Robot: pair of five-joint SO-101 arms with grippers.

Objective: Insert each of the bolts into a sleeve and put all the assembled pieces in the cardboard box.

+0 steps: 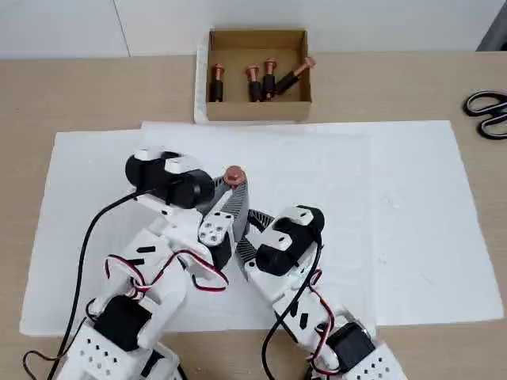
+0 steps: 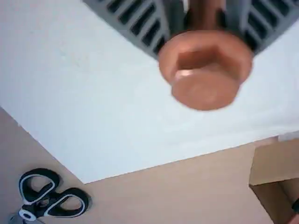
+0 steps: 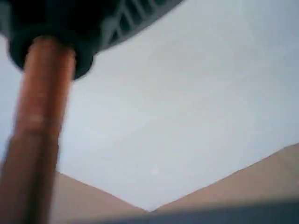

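Meeting at centre frame, left gripper (image 1: 236, 199) clamps the bolt (image 1: 234, 176), head toward the frame's top, shank running in line into the sleeve (image 3: 44, 28) pinched by right gripper (image 1: 252, 231); cardboard box (image 1: 253, 111) sits upper centre, well apart.

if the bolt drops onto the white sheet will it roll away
The bolt looks rigid and smooth, so it may slip in the fingers. Its round shank would probably roll, but the wider head should swing it in an arc. The white sheet looks flat, so it likely stays close.
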